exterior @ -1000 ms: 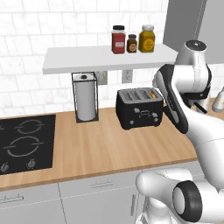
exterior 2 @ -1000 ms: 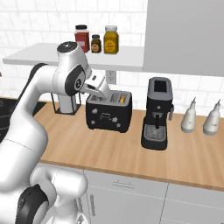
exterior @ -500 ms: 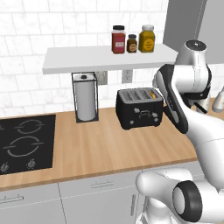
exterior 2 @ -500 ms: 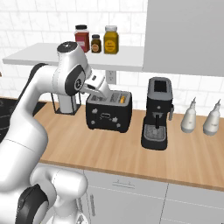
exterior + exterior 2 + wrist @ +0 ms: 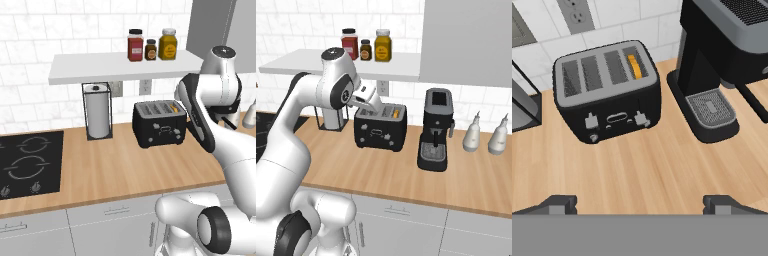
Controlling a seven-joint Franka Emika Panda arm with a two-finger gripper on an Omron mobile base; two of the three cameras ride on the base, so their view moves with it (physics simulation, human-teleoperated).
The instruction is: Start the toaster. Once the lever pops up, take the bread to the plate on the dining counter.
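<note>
The black toaster (image 5: 160, 125) (image 5: 380, 131) (image 5: 607, 95) stands on the wooden wall counter (image 5: 115, 170) against the tiled wall. The bread (image 5: 634, 66) (image 5: 174, 106) sits down in its rightmost slot, showing only a golden edge. Two grey levers (image 5: 590, 120) flank the small front panel. My gripper (image 5: 642, 204) is open and holds nothing. It hovers above the counter in front of the toaster, apart from it, and the hand (image 5: 368, 97) sits slightly right of the toaster's middle. The plate and the dining counter are out of view.
A black coffee machine (image 5: 436, 130) (image 5: 722, 55) stands close to the right of the toaster. A paper towel holder (image 5: 97, 111) is on its left, then a stove (image 5: 27, 162). A shelf with three jars (image 5: 150, 45) hangs overhead. Two white bottles (image 5: 472, 135) stand far right.
</note>
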